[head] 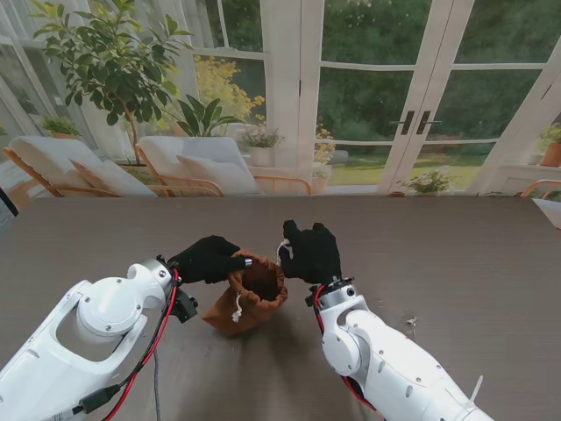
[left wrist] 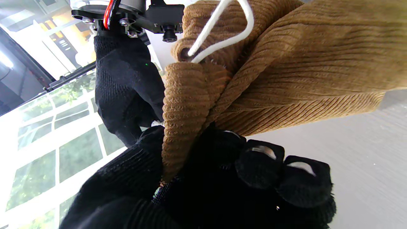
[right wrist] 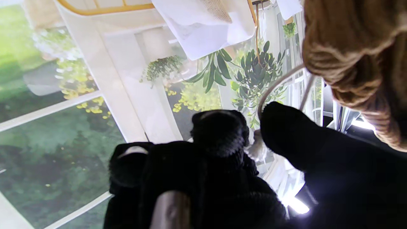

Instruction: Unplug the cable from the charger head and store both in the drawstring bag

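- Pinching the bag (head: 248, 296) rim: left hand (head: 207, 259) has its fingers clamped on the brown cloth, holding the mouth open.
- Right hand (head: 310, 253), just across the mouth, curled around the bag's white drawstring.
- Likely storing step; next: pull the drawstring.
- Bag contents hidden; charger head not visible.
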Controlling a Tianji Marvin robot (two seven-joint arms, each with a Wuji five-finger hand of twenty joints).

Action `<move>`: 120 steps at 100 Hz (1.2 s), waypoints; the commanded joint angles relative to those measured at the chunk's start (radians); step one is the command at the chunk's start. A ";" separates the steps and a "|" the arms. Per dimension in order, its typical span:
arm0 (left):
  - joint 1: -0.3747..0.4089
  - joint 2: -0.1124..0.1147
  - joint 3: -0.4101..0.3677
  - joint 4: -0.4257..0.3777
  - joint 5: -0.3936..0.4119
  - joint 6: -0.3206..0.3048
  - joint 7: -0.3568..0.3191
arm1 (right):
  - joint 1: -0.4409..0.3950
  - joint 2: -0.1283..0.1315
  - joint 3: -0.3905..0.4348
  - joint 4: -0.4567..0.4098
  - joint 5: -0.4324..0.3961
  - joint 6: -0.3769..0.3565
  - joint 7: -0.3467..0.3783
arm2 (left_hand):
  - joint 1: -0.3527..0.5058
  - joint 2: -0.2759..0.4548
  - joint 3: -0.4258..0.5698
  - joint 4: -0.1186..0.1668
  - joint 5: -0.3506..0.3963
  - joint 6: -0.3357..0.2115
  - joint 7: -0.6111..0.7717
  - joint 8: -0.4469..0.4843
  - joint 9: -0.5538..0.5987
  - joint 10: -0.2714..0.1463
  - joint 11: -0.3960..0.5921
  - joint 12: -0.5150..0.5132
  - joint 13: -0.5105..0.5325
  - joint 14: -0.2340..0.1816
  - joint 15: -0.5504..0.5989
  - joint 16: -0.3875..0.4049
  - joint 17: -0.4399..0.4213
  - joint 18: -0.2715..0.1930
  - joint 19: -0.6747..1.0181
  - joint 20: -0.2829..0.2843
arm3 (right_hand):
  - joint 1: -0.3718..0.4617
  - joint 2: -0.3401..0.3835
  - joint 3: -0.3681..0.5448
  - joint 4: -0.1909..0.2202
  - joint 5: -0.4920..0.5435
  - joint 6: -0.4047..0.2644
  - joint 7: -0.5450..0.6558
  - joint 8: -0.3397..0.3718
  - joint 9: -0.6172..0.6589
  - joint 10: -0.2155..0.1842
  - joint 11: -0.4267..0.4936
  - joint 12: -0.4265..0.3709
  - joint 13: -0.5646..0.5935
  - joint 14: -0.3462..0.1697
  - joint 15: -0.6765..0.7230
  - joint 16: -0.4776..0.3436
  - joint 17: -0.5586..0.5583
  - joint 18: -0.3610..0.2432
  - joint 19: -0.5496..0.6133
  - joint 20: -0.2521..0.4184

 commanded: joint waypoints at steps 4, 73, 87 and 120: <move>-0.003 -0.006 0.001 0.005 -0.007 0.002 -0.007 | 0.000 0.005 0.004 -0.011 -0.006 -0.014 0.000 | 0.044 0.037 -0.013 -0.021 -0.004 0.013 -0.001 -0.035 -0.029 0.029 -0.077 -0.077 -0.065 0.070 -0.116 -0.043 -0.093 0.007 -0.074 0.018 | -0.029 -0.064 0.128 0.030 0.126 0.121 0.123 0.057 0.049 0.040 0.096 0.022 0.002 -0.155 0.077 0.026 0.534 -0.063 0.162 0.038; -0.011 -0.013 0.004 0.027 -0.012 -0.024 0.022 | -0.010 0.006 -0.011 -0.020 -0.011 -0.001 0.011 | 0.053 0.027 -0.013 -0.023 0.001 0.010 -0.014 -0.087 -0.065 0.059 -0.236 -0.248 -0.133 0.118 -0.330 -0.107 -0.189 0.020 -0.177 -0.004 | -0.037 -0.032 0.044 0.101 0.074 -0.114 0.030 0.064 0.047 0.042 -0.077 -0.024 0.002 -0.104 -0.027 -0.034 0.511 0.007 0.027 -0.026; -0.008 -0.010 0.000 0.025 -0.009 -0.031 0.010 | -0.017 -0.001 -0.009 -0.026 0.014 0.041 0.037 | 0.052 0.031 -0.015 -0.020 0.004 0.008 -0.011 -0.081 -0.061 0.059 -0.227 -0.244 -0.127 0.115 -0.321 -0.104 -0.178 0.014 -0.163 0.000 | 0.005 0.037 -0.088 0.075 -0.018 -0.169 -0.023 0.020 0.039 0.060 -0.318 -0.065 0.000 -0.032 -0.167 -0.114 0.481 0.108 -0.114 -0.073; -0.013 -0.006 0.004 0.030 -0.014 -0.038 -0.008 | -0.027 -0.007 -0.002 -0.035 0.056 0.070 0.085 | 0.049 0.033 -0.014 -0.019 0.008 0.006 -0.014 -0.075 -0.055 0.055 -0.223 -0.241 -0.120 0.112 -0.315 -0.105 -0.164 0.011 -0.150 0.004 | -0.088 0.170 -0.197 0.227 -0.276 -0.129 -0.335 -0.004 -0.293 0.086 -0.379 -0.041 -0.005 0.059 -0.513 -0.279 0.354 0.194 -0.341 -0.110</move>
